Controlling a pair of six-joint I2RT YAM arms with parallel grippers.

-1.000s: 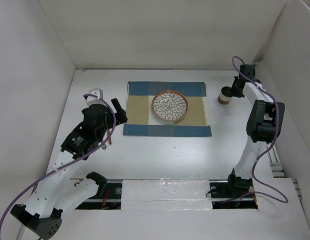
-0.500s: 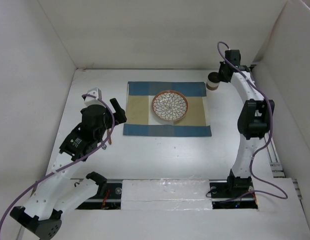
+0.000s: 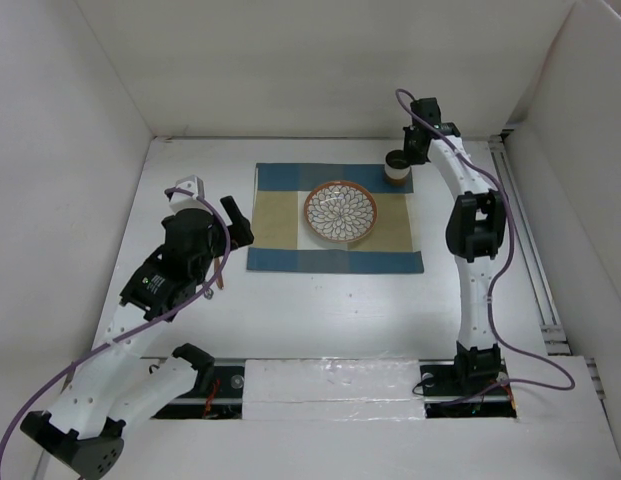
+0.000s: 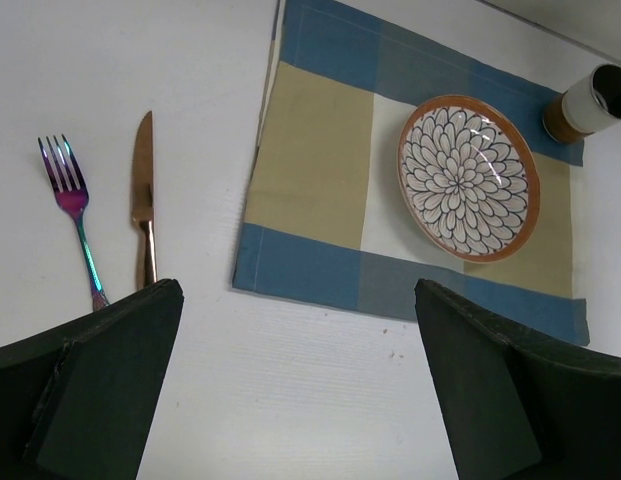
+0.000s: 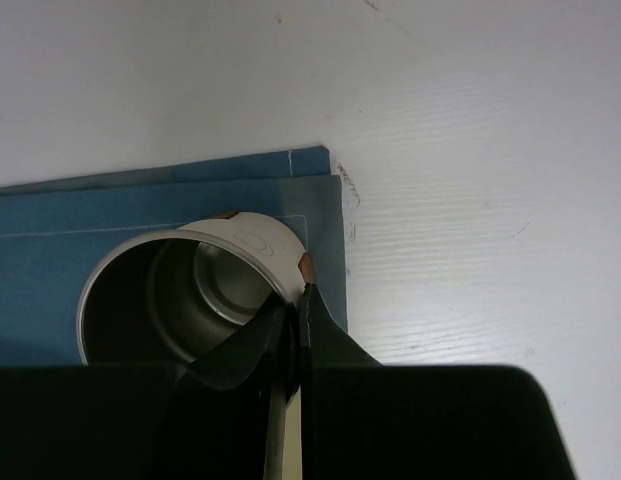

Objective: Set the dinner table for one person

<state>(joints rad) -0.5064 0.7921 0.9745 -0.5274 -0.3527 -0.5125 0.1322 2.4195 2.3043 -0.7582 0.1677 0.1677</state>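
Right wrist view: right hand point(image 5: 298, 306) pinches the cup point(image 5: 252, 240) rim, its faint mark unreadable; left hand point(image 4: 298, 300) apart.

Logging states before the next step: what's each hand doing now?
Left hand: open, empty.
Right hand: closed on the cup rim.

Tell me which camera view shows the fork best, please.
The left wrist view: the fork lies nearly whole on the white table beside the knife, tines and iridescent colour plain. In the top external view the left arm covers it. The right wrist view shows the cup and a placemat corner, no fork.
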